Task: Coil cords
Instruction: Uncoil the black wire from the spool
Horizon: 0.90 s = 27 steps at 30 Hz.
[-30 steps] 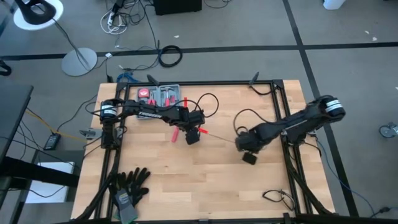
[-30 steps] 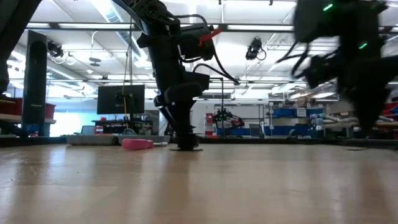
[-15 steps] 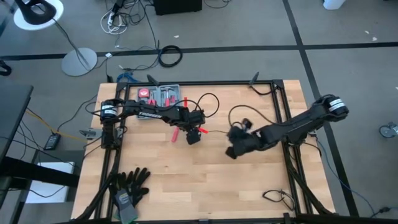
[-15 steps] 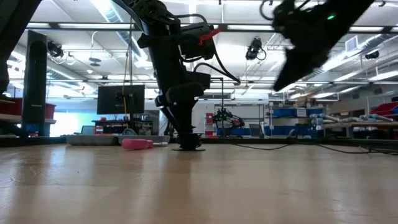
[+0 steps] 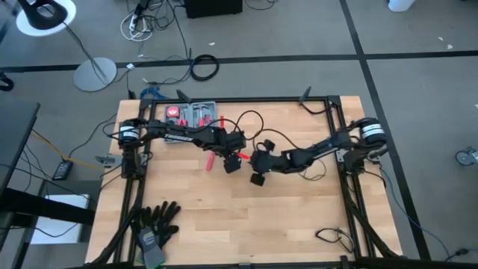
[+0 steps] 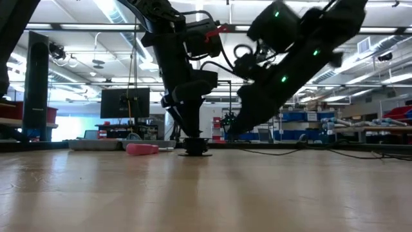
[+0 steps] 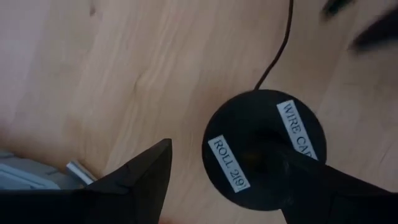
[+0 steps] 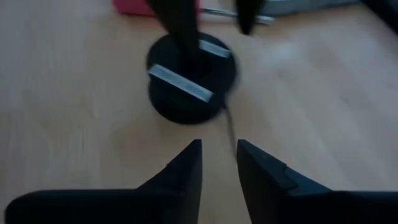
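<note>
on the desk (image 5: pixel 194 217), near the middle: the puck (image 7: pixel 264 149), a round black disc with white labels, lies flat on the wood; the cord (image 5: pixel 250 119) runs off its rim and lies in loose loops on the wood by the right arm.
left hand (image 5: pixel 230 161): directly over the puck, fingers spread wide to either side of it; one finger overlaps it in the wrist view, but a grip cannot be confirmed. it looks placed to pin the puck as an anchor.
right hand (image 5: pixel 258 168): low, just beside the left hand, aimed at the puck; fingers a narrow gap apart, with a short length of cord lying on the wood just ahead of that gap (image 8: pixel 231 134); whether they pinch it i cannot tell.
cord direction: no single long axis; it curves, leading from the puck toward the right arm's side.
other things: a pink tool (image 5: pixel 211 161) lies beside the left hand; a tray (image 5: pixel 190 113) of tools sits at the far left.
</note>
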Each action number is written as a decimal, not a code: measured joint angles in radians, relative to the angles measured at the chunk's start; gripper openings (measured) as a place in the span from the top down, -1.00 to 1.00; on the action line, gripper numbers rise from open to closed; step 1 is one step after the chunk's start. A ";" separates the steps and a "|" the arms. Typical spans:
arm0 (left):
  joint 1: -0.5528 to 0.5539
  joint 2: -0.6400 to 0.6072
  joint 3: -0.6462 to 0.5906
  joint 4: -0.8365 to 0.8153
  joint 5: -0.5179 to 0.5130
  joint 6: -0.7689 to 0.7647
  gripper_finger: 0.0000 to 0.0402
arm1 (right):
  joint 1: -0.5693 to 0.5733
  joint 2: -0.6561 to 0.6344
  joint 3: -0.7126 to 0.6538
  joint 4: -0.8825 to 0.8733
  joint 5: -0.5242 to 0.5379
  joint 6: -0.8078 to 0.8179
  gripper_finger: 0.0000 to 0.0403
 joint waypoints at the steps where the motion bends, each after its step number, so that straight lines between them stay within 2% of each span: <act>1: 0.000 0.000 0.000 0.000 0.000 0.000 -0.28 | -0.012 0.028 0.000 0.048 -0.031 -0.034 0.51; 5: 0.000 0.000 0.000 -0.008 0.002 0.001 -0.28 | -0.047 0.113 0.001 0.189 -0.083 -0.130 0.41; 10: 0.000 0.000 0.000 -0.013 0.002 0.003 -0.28 | -0.075 0.151 0.001 0.212 -0.080 -0.134 0.35; 13: 0.000 0.000 0.000 -0.016 0.002 0.011 -0.28 | -0.080 0.141 0.001 0.177 -0.079 -0.111 0.49; 17: 0.000 0.000 0.000 -0.014 0.001 0.016 -0.28 | -0.078 0.119 0.001 0.128 -0.081 -0.113 0.91; 23: 0.000 0.000 0.000 -0.018 -0.002 0.016 -0.28 | -0.053 0.051 0.001 -0.113 -0.091 -0.030 0.99; 27: 0.000 0.000 0.000 -0.018 -0.002 0.019 -0.28 | -0.024 0.005 0.001 -0.212 -0.115 0.003 0.99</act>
